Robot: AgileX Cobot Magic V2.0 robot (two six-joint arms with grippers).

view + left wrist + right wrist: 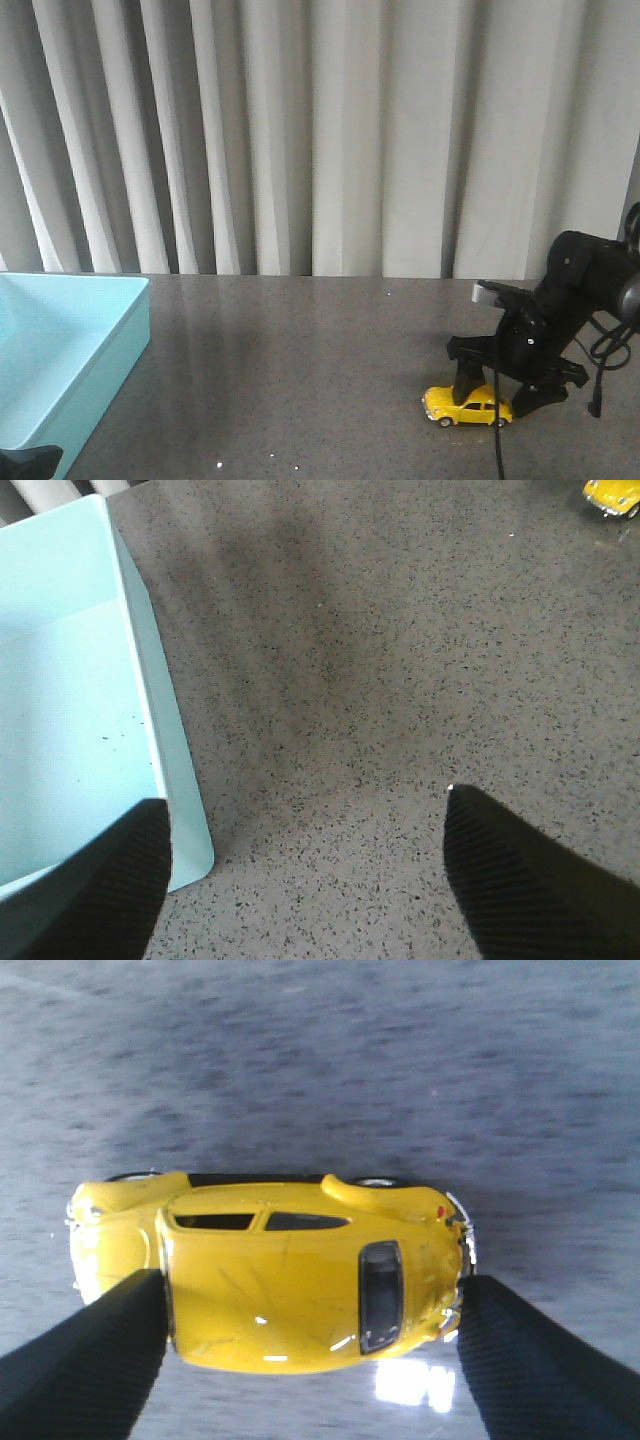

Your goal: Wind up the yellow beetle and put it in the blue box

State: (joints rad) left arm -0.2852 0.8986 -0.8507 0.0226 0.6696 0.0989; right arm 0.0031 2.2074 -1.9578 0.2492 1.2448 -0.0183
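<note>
Yellow and glossy, the yellow beetle (467,406) stands on its silver wheels on the speckled grey table (300,370), toward the robot's right and near the front edge. The right hand (482,397) is lowered straight over it, its black fingers (90,1350) spread and bracketing the car from nose to tail. In the right wrist view the beetle (270,1275) fills the gap between the two ribbed pads; one pad overlaps the front end and the other lies just beside the rear bumper, yet whether either actually presses the body cannot be told, so the hand reads as open around the toy rather than clamped on it. That view shows the dark side windows, and it alone the rear window and a small red tail light; the front view instead shows the black arm bent down from the right and a cable hanging beside it. Well apart, at the table's left edge, sits the pale turquoise blue box (120,340), its low wall catching the light. The left hand (300,880) hangs by the box's near corner (185,810), fingers wide apart and holding nothing; its wrist view also catches the beetle (612,494) as a small yellow shape at the far corner. Grey pleated curtains (300,130) close off the background.
</note>
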